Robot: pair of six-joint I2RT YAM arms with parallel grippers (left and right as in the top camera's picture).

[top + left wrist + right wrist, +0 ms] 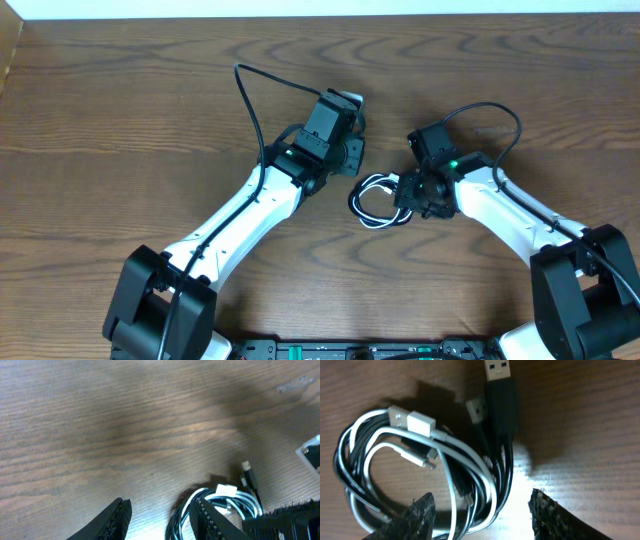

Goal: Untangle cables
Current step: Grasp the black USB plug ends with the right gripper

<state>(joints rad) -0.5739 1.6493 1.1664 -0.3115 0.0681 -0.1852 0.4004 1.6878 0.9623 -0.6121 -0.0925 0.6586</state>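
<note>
A dark brown, wood-grained bench (120, 100) filled the scene, with a pale strip of wall (300, 8) along its far edge. Only the overhead view showed both arms meeting mid-bench, the cables (375, 200) lying between them, just beside the right arm's tip. The right wrist view gave the most detail: black and white cords looped together in a flat coil (420, 460), a long black plug (500, 390) and a white plug (417, 421) sticking out. The right gripper (482, 502) was spread, straddling the coil's edge. The left gripper (160, 505) was spread too, one finger (207, 517) over the coil (220, 502)
</note>
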